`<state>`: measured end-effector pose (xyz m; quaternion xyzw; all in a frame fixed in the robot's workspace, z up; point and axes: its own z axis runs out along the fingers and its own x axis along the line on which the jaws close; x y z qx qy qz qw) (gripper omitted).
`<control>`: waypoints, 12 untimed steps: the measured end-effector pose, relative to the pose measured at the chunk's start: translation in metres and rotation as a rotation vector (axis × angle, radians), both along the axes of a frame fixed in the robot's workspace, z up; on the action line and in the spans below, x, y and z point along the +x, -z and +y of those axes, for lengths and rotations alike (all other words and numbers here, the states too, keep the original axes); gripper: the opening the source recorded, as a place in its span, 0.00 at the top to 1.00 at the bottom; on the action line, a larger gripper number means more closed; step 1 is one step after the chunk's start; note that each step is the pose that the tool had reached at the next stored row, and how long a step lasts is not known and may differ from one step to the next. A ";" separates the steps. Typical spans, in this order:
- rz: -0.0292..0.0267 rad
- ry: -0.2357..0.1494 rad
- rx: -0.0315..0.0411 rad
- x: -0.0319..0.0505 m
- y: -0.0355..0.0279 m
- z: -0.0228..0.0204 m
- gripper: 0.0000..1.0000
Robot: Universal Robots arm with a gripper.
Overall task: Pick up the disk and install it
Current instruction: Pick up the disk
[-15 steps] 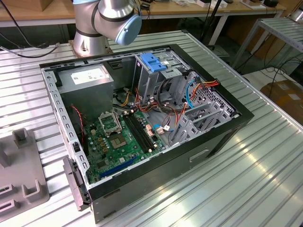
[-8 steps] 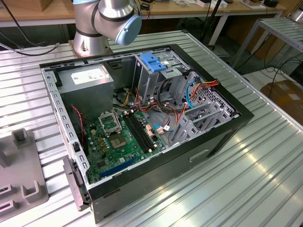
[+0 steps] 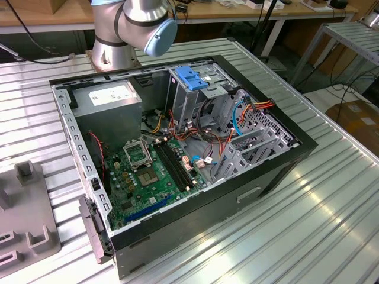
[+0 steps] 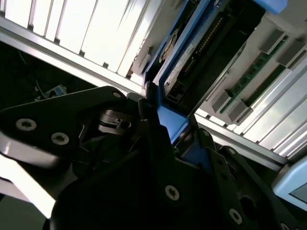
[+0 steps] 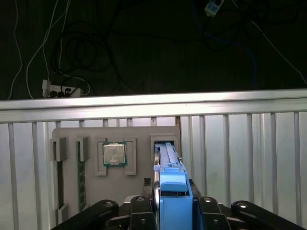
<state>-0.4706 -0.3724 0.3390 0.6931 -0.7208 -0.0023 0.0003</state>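
The disk (image 5: 171, 192) wears smooth blue plastic; the table (image 3: 320, 219) (ribbed) is shiny bare metal.

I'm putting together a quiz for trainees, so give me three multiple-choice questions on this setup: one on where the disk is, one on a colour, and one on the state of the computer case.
1. Where is the disk?
A) on edge in a slot of the tray
B) in the drive cage
C) flat on the table

2. What colour is the disk's rail?
A) red
B) blue
C) yellow

3. How is the case?
A) shut
B) open, motherboard exposed
C) upside down

Answers:
1 A: the first wrist view shows it standing in the tray's slot.
2 B: the rail is blue in both wrist views.
3 B: the exterior view looks straight into the case.
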 end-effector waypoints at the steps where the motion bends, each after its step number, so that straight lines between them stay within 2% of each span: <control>1: 0.0001 0.000 -0.0008 0.0000 -0.0029 0.0000 0.63; 2: 0.0000 0.000 -0.0019 0.0000 -0.0070 0.0000 0.63; 5: 0.0000 0.000 -0.0027 0.0000 -0.0131 0.0000 0.63; 12: -0.0001 0.000 -0.0029 0.0000 -0.0134 0.0000 0.63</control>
